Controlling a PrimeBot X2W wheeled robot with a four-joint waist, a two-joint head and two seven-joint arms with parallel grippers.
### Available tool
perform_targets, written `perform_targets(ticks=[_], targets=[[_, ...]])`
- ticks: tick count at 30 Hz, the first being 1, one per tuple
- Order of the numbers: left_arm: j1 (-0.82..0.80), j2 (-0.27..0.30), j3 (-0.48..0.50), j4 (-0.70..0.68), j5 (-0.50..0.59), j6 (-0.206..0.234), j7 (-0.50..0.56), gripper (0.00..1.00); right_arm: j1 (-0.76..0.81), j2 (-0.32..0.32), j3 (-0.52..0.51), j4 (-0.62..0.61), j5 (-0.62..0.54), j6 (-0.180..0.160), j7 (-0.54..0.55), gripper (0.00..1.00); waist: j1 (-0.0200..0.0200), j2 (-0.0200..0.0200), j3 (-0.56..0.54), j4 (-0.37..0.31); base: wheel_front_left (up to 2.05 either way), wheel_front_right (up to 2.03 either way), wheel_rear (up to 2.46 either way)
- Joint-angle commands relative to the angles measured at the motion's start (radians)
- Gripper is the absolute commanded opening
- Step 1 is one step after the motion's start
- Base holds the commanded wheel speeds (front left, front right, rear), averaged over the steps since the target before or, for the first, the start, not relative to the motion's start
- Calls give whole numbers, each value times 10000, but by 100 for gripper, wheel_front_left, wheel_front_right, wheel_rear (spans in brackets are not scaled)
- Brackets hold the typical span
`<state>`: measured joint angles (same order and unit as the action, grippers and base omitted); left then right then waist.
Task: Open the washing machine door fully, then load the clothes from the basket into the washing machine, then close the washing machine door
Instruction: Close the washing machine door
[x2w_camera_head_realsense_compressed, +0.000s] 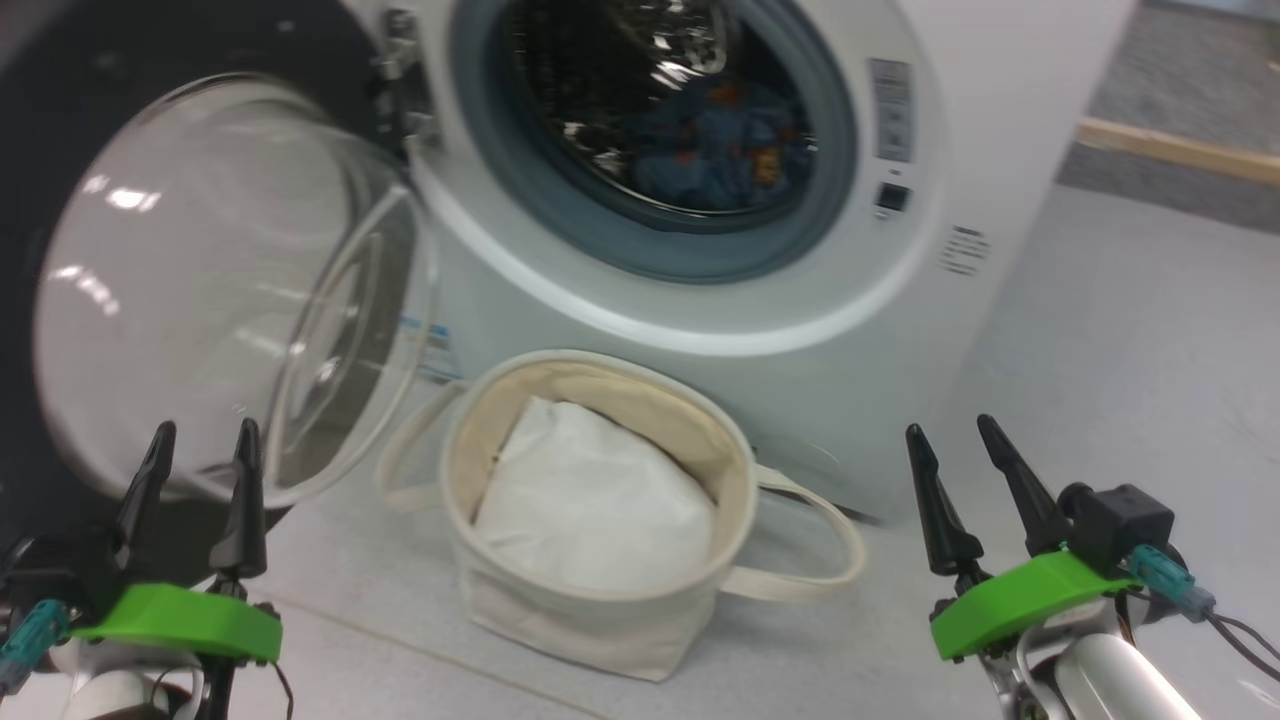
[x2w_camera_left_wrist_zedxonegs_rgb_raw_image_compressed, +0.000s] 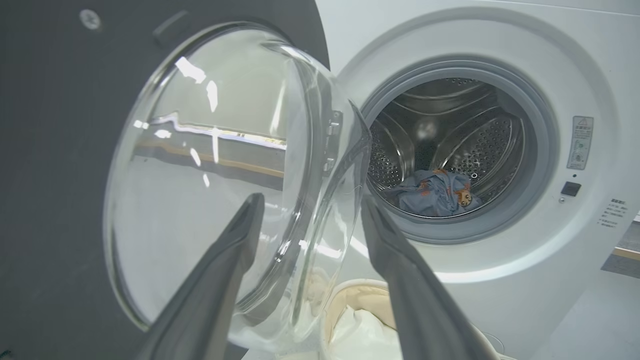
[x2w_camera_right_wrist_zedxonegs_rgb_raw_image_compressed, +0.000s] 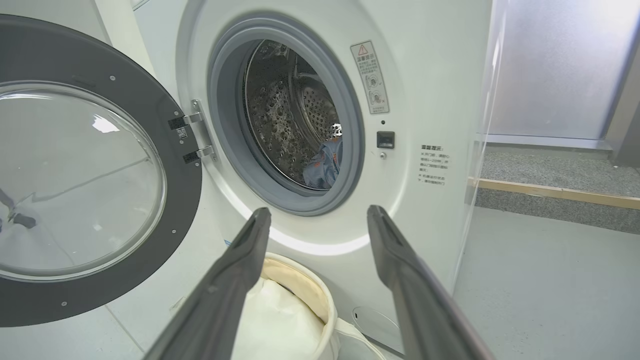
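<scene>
With the clothes (x2w_camera_left_wrist_zedxonegs_rgb_raw_image_compressed: 435, 192) inside the washing machine (x2w_camera_head_realsense_compressed: 800, 380) and the basket (x2w_camera_head_realsense_compressed: 580, 625) on the floor (x2w_camera_head_realsense_compressed: 1120, 400) holding just a white bundle (x2w_camera_head_realsense_compressed: 590, 500), the left end effector (x2w_camera_head_realsense_compressed: 206, 425) and right end effector (x2w_camera_head_realsense_compressed: 948, 423) hover released and empty, the left by the open washing machine door (x2w_camera_head_realsense_compressed: 200, 280), likely to shut it.

left gripper (x2w_camera_left_wrist_zedxonegs_rgb_raw_image_compressed: 311, 199) rises from 6 o'clock, fingers spread wide, empty. washing machine door (x2w_camera_left_wrist_zedxonegs_rgb_raw_image_compressed: 50, 190) open at 9 o'clock, glass bowl (x2w_camera_left_wrist_zedxonegs_rgb_raw_image_compressed: 200, 165) bulging out. washing machine (x2w_camera_left_wrist_zedxonegs_rgb_raw_image_compressed: 500, 280) at 3 o'clock, clothes (x2w_camera_left_wrist_zedxonegs_rgb_raw_image_compressed: 435, 192) low in drum (x2w_camera_left_wrist_zedxonegs_rgb_raw_image_compressed: 475, 140). basket (x2w_camera_left_wrist_zedxonegs_rgb_raw_image_compressed: 345, 300) at 6 o'clock, white bundle (x2w_camera_left_wrist_zedxonegs_rgb_raw_image_compressed: 365, 330) inside.
</scene>
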<state>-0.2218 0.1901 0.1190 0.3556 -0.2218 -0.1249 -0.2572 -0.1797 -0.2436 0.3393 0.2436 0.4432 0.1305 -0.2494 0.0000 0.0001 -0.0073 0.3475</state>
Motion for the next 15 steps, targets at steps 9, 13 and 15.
perform_targets(ticks=[9,13,15], targets=[[108,48,982,-653,40,-56,-46,100,-611,-31,520,-102,127,2,-124,100,0,-1,-17,1513,0,0,0],[416,-126,1415,-986,17,-56,-46,100,-1206,-107,1087,117,275,2,-124,100,0,-1,187,1676,0,0,0],[549,-181,1582,-1106,34,-57,-46,100,-1429,-129,1309,212,358,2,-124,100,0,-1,237,1722,0,0,0]])
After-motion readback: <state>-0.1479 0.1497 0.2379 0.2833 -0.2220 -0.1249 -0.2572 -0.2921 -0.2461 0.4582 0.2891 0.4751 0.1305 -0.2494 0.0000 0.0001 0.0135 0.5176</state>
